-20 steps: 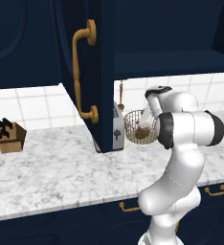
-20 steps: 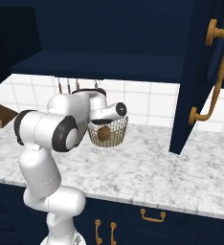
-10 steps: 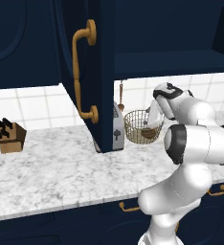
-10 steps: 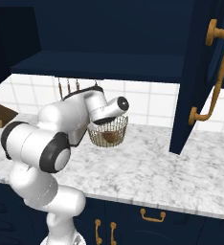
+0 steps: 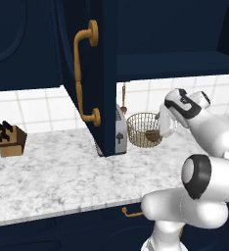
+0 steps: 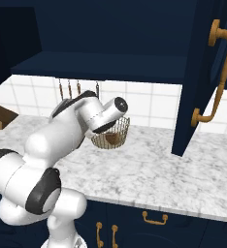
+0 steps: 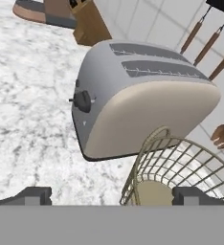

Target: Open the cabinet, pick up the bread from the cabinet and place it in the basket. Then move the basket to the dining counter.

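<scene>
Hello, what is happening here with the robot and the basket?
The robot's gripper is at the rim of the wire basket, which is beside the toaster above the marbled counter. The bread is already in the basket. The cabinet door is open. The basket has not yet reached the dining counter.

Soft, even rendered light is falling across the marbled countertop [image 5: 62,171]; nothing is glaring or blurring. The cabinet [image 6: 115,34] interior is staying dim, and its shelf is shading the tiled wall [image 6: 149,104] beneath.
</scene>
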